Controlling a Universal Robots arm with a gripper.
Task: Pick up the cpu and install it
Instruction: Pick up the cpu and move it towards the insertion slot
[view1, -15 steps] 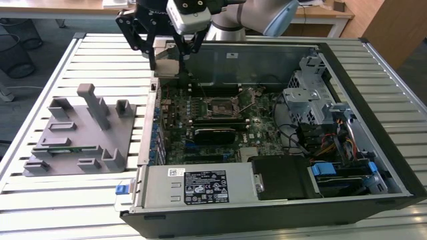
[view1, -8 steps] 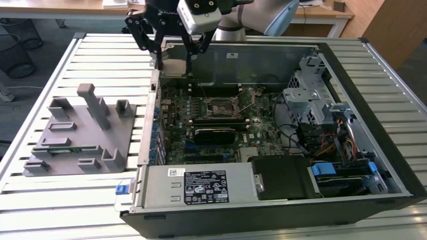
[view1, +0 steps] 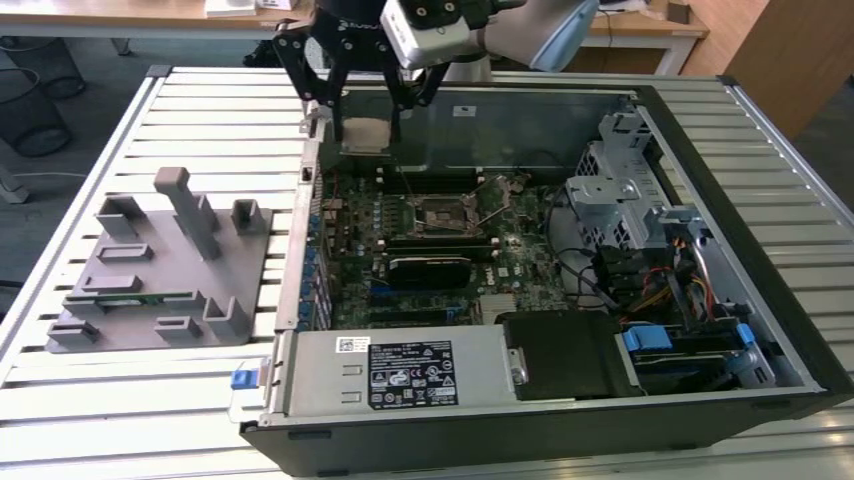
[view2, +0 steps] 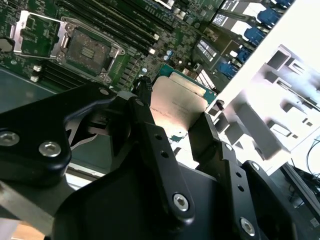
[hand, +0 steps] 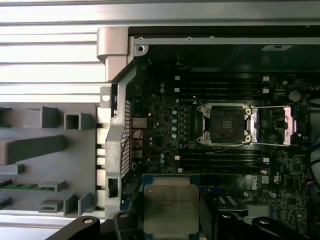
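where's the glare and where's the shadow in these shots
Second wrist view: the metal top of the cpu shines pale, and bright light washes the grey fixture white. First wrist view: even light, a dull sheen on the cpu. Exterior view: the inner wall of the computer case lies in shade.

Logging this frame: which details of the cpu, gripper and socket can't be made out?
- cpu underside: turned away from every camera.
- One cpu edge, first wrist view: cut off by the picture edge, behind the gripper.
- socket contacts: too small in all three views.
- Clearance between cpu and motherboard: no view shows it side-on.
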